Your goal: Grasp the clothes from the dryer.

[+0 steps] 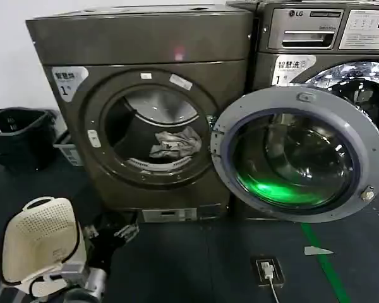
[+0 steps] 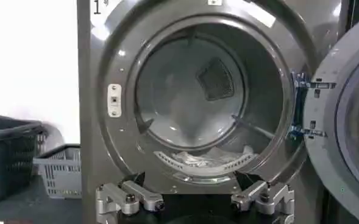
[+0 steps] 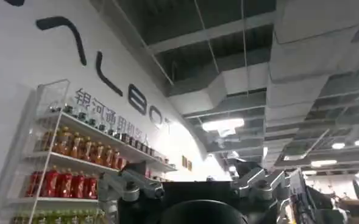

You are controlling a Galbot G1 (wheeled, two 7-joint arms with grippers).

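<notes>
Clothes [image 1: 175,144]: crumpled grey-white bundle.

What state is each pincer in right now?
Left pincer: open, empty, low in front of the dryer, short of the clothes.
Right pincer: open, empty, aimed up toward the ceiling.

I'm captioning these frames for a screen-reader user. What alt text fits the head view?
A dark bronze-grey front-loading dryer stands with its grey-rimmed round glass door swung open to the right, a small bundle of light grey and white clothes lying low in the drum. The left gripper waits open near the floor before it, beside a cream perforated basket.
</notes>
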